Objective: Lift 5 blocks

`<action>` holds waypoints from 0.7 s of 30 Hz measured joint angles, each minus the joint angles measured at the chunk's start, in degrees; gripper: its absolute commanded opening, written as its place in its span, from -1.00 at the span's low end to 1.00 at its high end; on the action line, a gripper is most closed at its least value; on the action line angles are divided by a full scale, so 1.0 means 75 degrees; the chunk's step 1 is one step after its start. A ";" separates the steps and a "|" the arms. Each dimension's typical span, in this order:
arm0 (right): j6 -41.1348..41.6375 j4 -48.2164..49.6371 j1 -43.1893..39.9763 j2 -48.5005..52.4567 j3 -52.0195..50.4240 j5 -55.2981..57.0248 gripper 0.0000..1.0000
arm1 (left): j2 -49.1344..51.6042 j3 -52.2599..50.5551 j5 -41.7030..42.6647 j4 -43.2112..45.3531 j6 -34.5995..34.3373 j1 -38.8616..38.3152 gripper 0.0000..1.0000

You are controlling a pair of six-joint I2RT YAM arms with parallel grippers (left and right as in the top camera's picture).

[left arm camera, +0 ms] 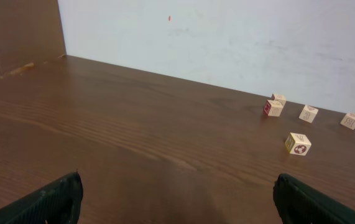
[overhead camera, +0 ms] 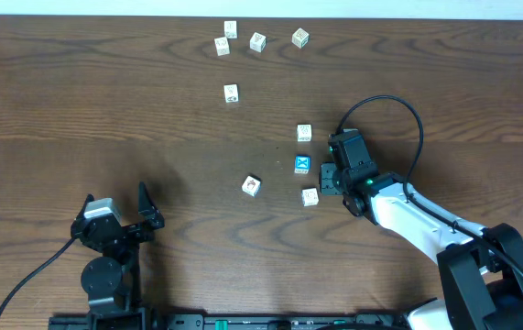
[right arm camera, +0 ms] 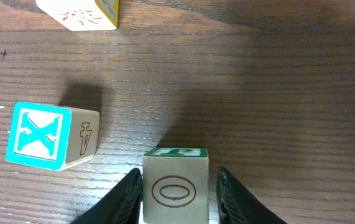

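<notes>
A cream block (right arm camera: 175,186) with a red oval on its near face and a green top stands on the table between the fingers of my right gripper (right arm camera: 179,182). The left finger touches it and a thin gap shows at the right finger. Just to its left sits the bright blue-edged block with a blue X (right arm camera: 39,135) (overhead camera: 302,164) on white. Another block (right arm camera: 82,12) lies farther ahead. In the overhead view my right gripper (overhead camera: 328,177) hides the cream block. More blocks lie around it: one (overhead camera: 304,133), one (overhead camera: 310,196), and one with a reddish picture (overhead camera: 252,185). My left gripper (overhead camera: 117,203) (left arm camera: 177,196) is wide open and holds nothing.
Several other small cubes lie toward the far edge: a green-marked one (overhead camera: 300,38), a cluster (overhead camera: 226,38) (overhead camera: 257,41) and a single cube (overhead camera: 231,93). A white wall (left arm camera: 227,37) stands behind the table. The right arm's cable (overhead camera: 398,105) loops over the tabletop.
</notes>
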 measured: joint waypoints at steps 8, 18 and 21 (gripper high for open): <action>-0.0029 0.0000 0.0000 0.0000 0.0000 0.0000 -0.35 | 0.0000 0.0003 0.0000 0.0000 0.0000 0.0000 0.96; -0.0114 0.0029 0.0012 0.0000 0.0000 -0.0020 -0.79 | 0.0000 0.0003 0.0000 0.0000 0.0000 0.0000 0.96; -0.0111 -0.0082 0.0070 -0.0038 0.0003 -0.0087 -0.87 | 0.0000 0.0000 0.0000 0.0000 0.0000 0.0000 0.96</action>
